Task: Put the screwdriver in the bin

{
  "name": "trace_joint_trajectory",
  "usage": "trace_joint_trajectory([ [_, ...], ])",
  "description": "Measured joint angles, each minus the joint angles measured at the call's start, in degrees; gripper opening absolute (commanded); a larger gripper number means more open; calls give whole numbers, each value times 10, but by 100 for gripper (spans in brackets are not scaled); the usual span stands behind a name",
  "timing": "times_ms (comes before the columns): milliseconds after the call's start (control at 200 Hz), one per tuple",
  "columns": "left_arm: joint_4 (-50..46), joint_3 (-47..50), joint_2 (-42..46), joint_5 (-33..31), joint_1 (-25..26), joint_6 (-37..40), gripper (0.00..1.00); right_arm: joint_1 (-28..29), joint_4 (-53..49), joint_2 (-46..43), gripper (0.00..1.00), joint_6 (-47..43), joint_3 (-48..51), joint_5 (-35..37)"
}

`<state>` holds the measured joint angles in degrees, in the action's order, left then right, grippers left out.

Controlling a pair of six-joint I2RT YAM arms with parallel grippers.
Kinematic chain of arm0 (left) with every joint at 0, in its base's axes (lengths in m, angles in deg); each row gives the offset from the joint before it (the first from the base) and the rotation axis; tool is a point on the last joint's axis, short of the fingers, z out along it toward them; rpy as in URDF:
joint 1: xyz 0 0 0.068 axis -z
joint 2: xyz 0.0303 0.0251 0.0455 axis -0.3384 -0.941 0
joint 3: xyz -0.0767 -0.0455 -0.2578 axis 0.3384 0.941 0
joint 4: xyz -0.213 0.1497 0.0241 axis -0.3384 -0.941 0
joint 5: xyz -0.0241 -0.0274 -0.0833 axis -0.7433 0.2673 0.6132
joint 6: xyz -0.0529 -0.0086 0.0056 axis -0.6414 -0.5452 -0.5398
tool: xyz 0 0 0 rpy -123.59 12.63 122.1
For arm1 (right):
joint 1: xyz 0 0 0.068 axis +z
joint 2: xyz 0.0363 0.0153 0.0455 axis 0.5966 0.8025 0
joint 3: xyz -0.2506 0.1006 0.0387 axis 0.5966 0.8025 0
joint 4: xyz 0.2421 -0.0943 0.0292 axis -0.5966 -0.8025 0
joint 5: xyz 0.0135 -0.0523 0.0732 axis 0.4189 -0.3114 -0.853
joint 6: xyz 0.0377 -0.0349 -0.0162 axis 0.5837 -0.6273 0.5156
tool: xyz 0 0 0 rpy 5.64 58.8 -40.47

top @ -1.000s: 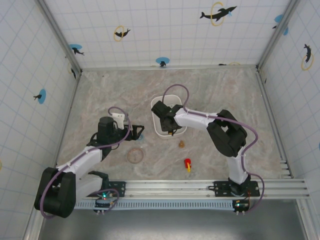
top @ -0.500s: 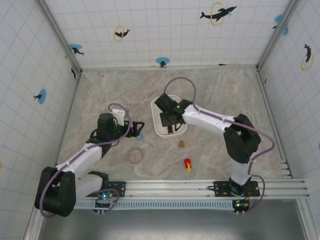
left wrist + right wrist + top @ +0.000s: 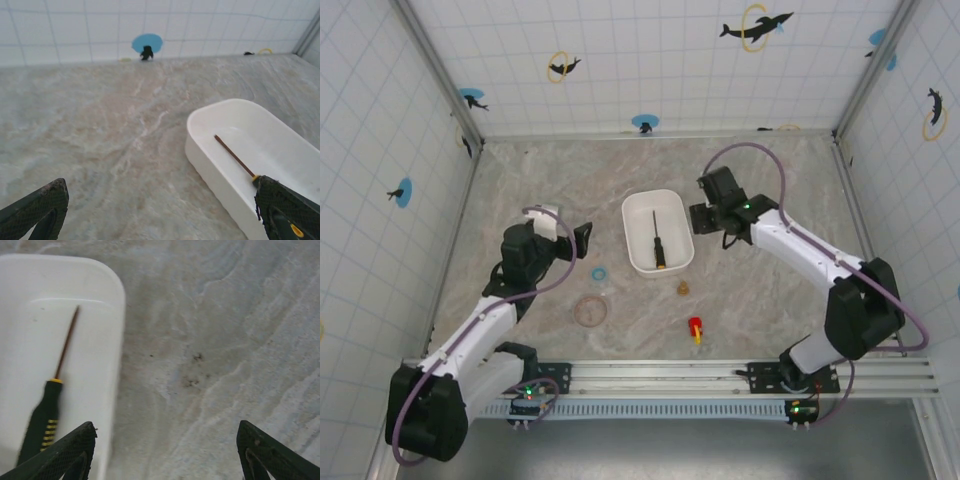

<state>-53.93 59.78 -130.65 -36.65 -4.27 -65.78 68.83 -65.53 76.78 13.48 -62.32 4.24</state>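
Observation:
The white bin (image 3: 638,218) sits mid-table. Inside it the screwdriver (image 3: 657,241) lies loose, its thin shaft pointing away from the arms and its dark, yellow-striped handle nearer them. My right gripper (image 3: 706,220) hovers just right of the bin, open and holding nothing. In the right wrist view the screwdriver (image 3: 44,422) rests in the bin (image 3: 114,335) at left, and the right gripper (image 3: 165,460) is spread over bare table. My left gripper (image 3: 582,238) is open, left of the bin. The left wrist view has the bin (image 3: 212,162), the screwdriver (image 3: 234,157) and the left gripper (image 3: 160,215).
A clear round disc (image 3: 590,311) and a small blue ring (image 3: 599,272) lie near the left arm. A small brown piece (image 3: 683,289) and a stubby red-and-yellow object (image 3: 696,328) lie in front of the bin. Tiled walls enclose the table.
My right gripper has pulled out of the bin and swung right, leaving the screwdriver lying inside. The left gripper has drawn back a little to the left.

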Motion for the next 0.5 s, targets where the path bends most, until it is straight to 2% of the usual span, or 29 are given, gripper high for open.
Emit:
trace_joint_trajectory([
  [185,43,38,5,-50,0,25,97,-49,67,-76,76,-43,100,5],
  [500,114,77,-7,-108,-1,46,98,-117,206,-203,76,-66,239,26],
])
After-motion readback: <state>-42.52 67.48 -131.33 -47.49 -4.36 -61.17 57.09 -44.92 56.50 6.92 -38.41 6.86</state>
